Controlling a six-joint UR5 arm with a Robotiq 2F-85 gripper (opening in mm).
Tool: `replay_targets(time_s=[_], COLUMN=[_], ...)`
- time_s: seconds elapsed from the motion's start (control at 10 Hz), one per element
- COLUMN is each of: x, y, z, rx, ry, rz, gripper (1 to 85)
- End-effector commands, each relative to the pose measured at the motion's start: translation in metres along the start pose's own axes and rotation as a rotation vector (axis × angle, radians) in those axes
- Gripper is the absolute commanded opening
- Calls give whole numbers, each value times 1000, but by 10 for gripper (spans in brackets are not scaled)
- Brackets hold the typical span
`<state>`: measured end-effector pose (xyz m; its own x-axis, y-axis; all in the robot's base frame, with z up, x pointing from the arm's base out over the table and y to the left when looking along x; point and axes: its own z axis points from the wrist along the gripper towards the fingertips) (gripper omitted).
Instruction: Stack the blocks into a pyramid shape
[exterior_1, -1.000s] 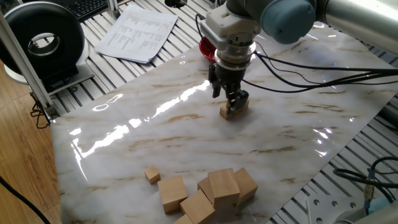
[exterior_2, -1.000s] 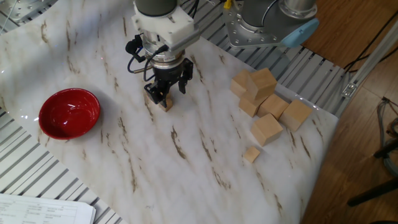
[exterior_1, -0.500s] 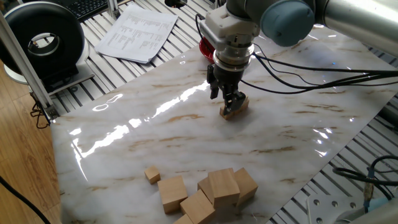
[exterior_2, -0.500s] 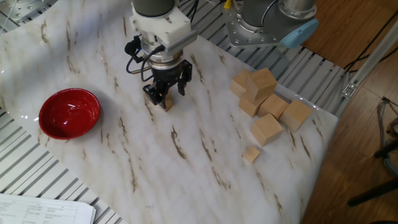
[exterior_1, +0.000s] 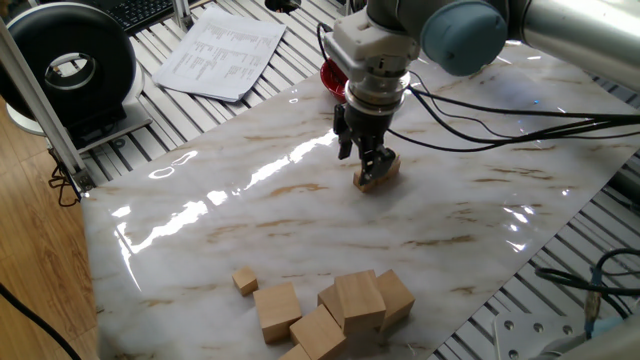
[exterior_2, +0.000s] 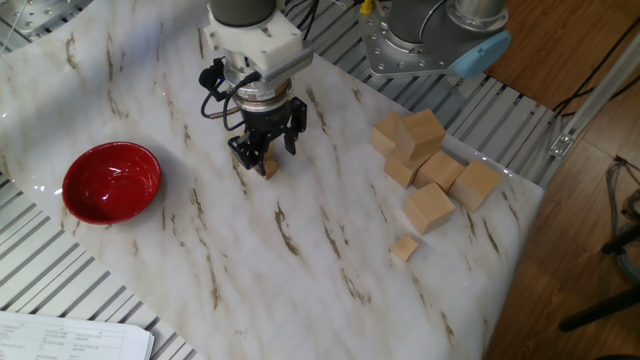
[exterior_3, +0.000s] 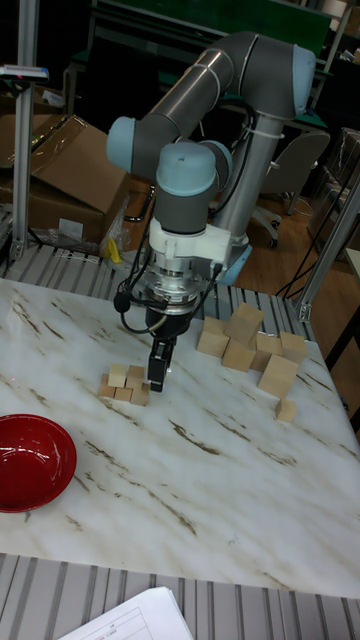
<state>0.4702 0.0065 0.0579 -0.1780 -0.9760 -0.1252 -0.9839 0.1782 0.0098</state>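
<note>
The small plain tan wooden cubes (exterior_3: 124, 384) sit as a low cluster on the white marble-patterned tabletop (exterior_1: 250, 220). In the tall fixed view there is a row of about three with at least two more on top, so the pyramid looks partly built. One more small tan cube (exterior_2: 404, 248) lies well apart, at about 4 o'clock from the cluster in the other fixed view, just beside the pile of much larger light-wood cubes (exterior_2: 430, 160).

The black two-finger gripper (exterior_3: 158, 376) hangs straight down, its tips at the cluster's 3 o'clock end in the tall fixed view and touching or nearly touching the stack. My guess is that the coming move turns on this: the stack lies directly below and slightly toward 9 o'clock of the jaws, so any lift should go straight up to avoid dragging cubes sideways.

The jaws are open, not clenched on a cube. The exact cube count in the cluster is unclear, since the gripper covers most of it from both side cameras. A red round bowl (exterior_2: 111, 181) sits at about 8 o'clock from the cluster in the other fixed view, well apart.
</note>
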Motion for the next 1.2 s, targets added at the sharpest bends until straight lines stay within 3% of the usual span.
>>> replay_targets(time_s=[0.0,0.1,0.2,0.4,1.1], x=[8,13,12,15,44], y=[3,1,1,6,7], z=[-3,-2,-1,2,-9], rx=[-10,-6,-5,-14,-9], ry=[-5,9,-4,-34,3], rz=[14,23,23,25,-54], gripper=[563,480,470,493,543])
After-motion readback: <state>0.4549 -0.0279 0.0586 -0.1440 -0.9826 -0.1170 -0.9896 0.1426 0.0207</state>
